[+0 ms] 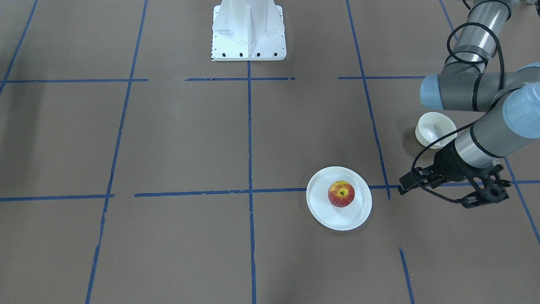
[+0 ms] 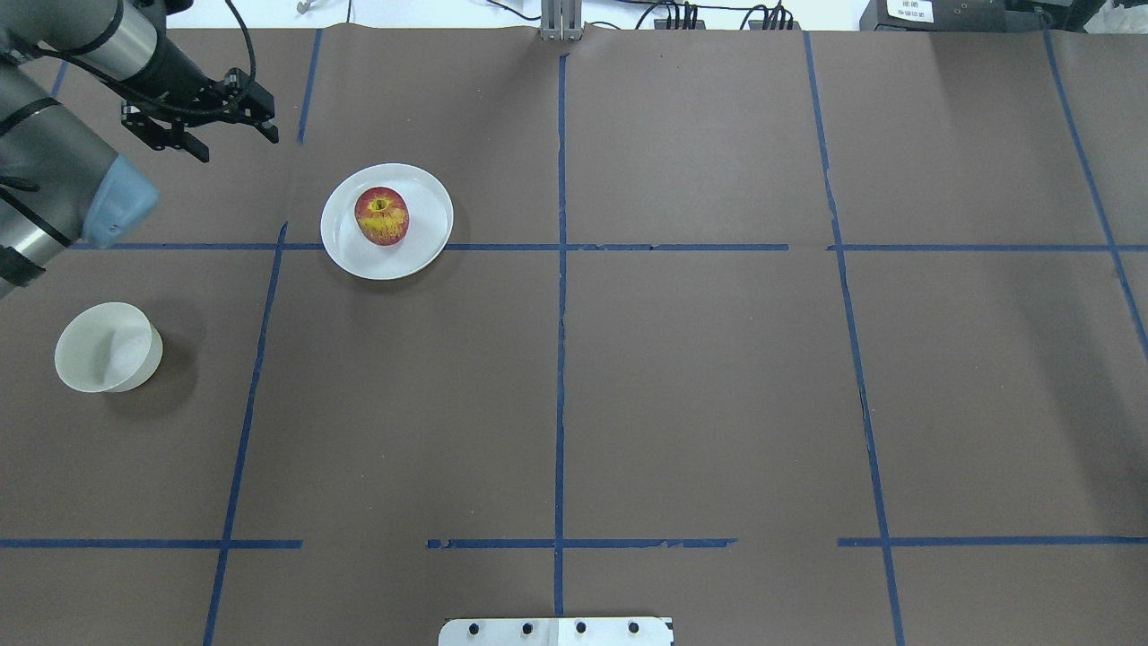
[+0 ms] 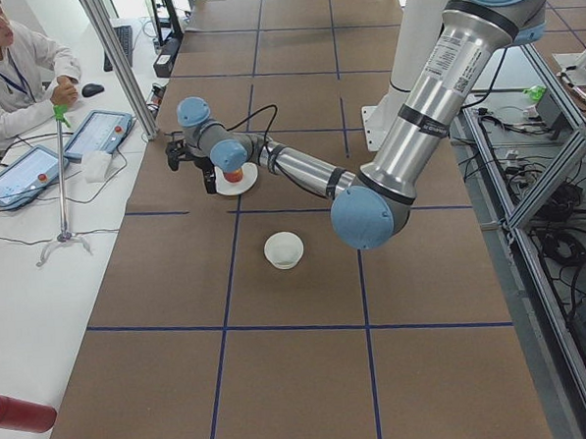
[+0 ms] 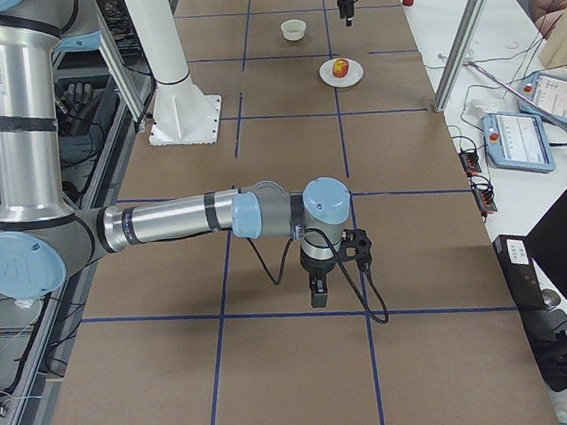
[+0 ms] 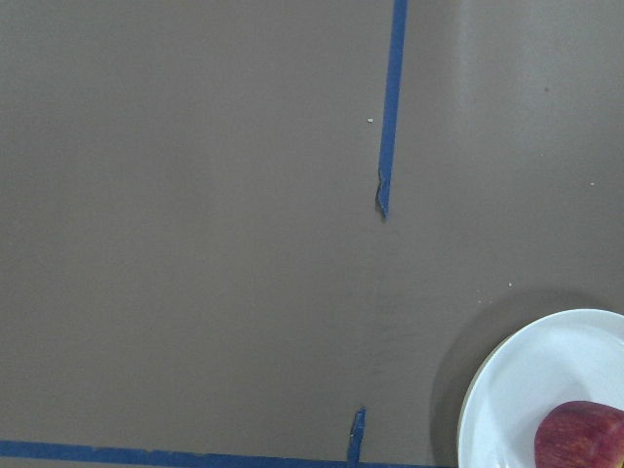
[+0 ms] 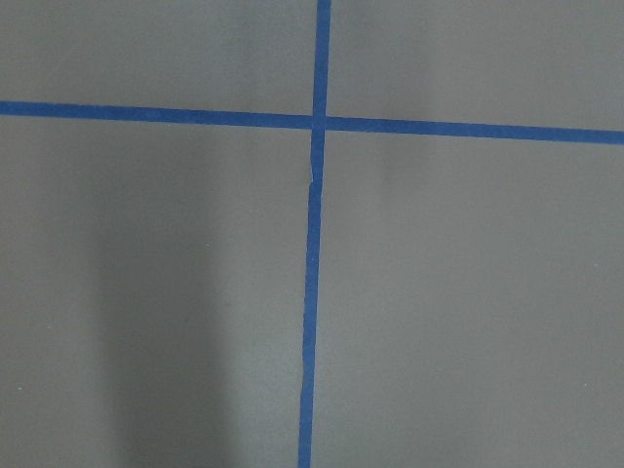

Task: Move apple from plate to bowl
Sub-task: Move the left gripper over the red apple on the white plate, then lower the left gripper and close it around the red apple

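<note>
L gripper [image 1: 485, 195] hangs over the table [image 1: 190, 139] near the plate [image 1: 337, 221], on the plate's side toward the robot's left, not touching it. I see its fingers spread wide, nothing btw them. The apple [image 1: 341, 193] sits on the plate, approx. in the middle, stem dimple up. The bowl [image 1: 434, 128] stands apart from the plate, further to the robot's left and closer to the base [image 1: 249, 33]. R gripper [image 4: 316, 292] is well apart from the plate; whether it is spread or closed, I cannot tell.

Brown taped table [image 2: 700, 386]; plate [image 2: 430, 215] and bowl [image 2: 99, 354]
</note>
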Motion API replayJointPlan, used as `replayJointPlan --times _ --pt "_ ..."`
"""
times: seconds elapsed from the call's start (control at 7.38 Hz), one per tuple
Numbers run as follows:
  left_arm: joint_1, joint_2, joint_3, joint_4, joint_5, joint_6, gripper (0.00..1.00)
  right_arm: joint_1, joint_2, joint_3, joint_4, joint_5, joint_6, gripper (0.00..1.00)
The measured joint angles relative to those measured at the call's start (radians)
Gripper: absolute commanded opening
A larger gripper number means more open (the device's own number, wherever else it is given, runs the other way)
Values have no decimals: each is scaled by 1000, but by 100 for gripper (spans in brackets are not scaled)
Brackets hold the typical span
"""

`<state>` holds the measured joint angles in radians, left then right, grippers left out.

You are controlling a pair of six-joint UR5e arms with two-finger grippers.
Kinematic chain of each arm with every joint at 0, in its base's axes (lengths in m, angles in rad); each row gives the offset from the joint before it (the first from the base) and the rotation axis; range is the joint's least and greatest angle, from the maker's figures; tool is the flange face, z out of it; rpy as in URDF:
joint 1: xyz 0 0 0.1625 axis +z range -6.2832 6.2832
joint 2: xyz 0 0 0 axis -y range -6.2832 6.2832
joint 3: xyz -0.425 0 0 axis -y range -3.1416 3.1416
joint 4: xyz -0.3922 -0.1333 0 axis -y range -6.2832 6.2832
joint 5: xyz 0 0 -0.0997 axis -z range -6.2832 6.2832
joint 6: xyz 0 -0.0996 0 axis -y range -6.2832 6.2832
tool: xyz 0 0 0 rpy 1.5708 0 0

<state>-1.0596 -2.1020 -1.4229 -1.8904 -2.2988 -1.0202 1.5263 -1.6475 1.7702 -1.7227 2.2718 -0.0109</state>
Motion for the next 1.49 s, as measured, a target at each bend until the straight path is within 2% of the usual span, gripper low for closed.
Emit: replayJointPlan --times 0.41,0.81,1.08,1.49 --pt "81 -50 15 11 60 -92 100 0 0 0 0 0 0 100" --pt "130 -171 124 22 141 -107 100 0 0 0 0 0 -1 100" --pt "185 -189 151 23 228 -105 100 0 0 0 0 0 0 100" --pt "227 -196 185 18 252 -105 100 0 0 0 0 0 0 100"
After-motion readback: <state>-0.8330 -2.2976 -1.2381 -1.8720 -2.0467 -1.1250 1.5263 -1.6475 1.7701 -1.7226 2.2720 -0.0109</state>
